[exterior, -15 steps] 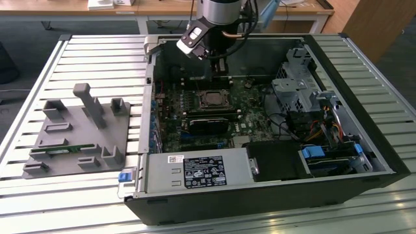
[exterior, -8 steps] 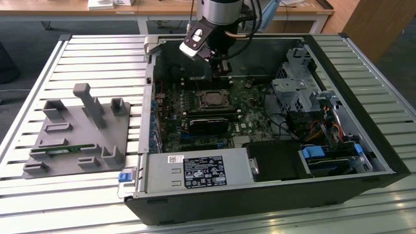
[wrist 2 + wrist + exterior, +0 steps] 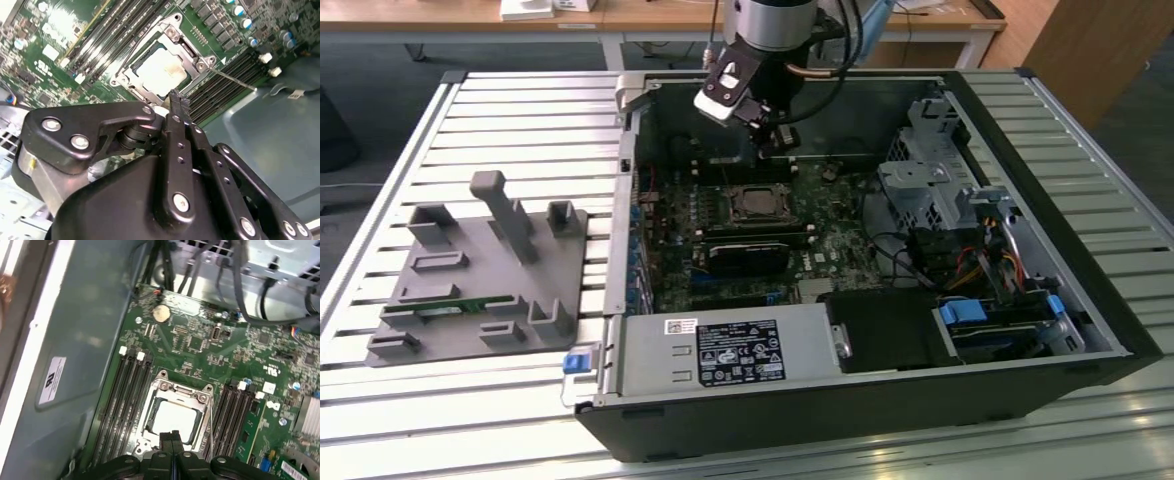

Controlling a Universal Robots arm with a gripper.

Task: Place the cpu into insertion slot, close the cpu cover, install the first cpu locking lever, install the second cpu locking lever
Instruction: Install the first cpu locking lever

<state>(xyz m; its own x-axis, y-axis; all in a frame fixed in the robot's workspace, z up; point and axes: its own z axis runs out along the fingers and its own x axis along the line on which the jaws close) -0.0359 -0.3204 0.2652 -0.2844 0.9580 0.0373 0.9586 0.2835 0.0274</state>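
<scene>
Pincer (image 3: 177,98) pressed fully together, gripping nothing, poised tip-down over one edge of the insertion slot (image 3: 758,203) on the motherboard (image 3: 200,345); contact with the socket frame not determinable. Position of the cpu (image 3: 172,417): seated in the slot, pale metal face up and level. Position of the cpu cover (image 3: 182,391): lowered flat around the chip, with the metal face visible through its window. Step in hand, as judged: locking-lever installation, with placement and cover closing apparently complete. Thin wire lever (image 3: 235,80) projecting from one socket corner across the memory slots (image 3: 220,92); latched or free, not determinable. Judged requirement for the lever work: closed tip set squarely on the thin wire, followed by a steady push down and sideways under the catch, without slipping onto the neighbouring slots or small board components. Work site: open computer case (image 3: 881,400) lying on its side on the slatted desk (image 3: 1067,120).
</scene>
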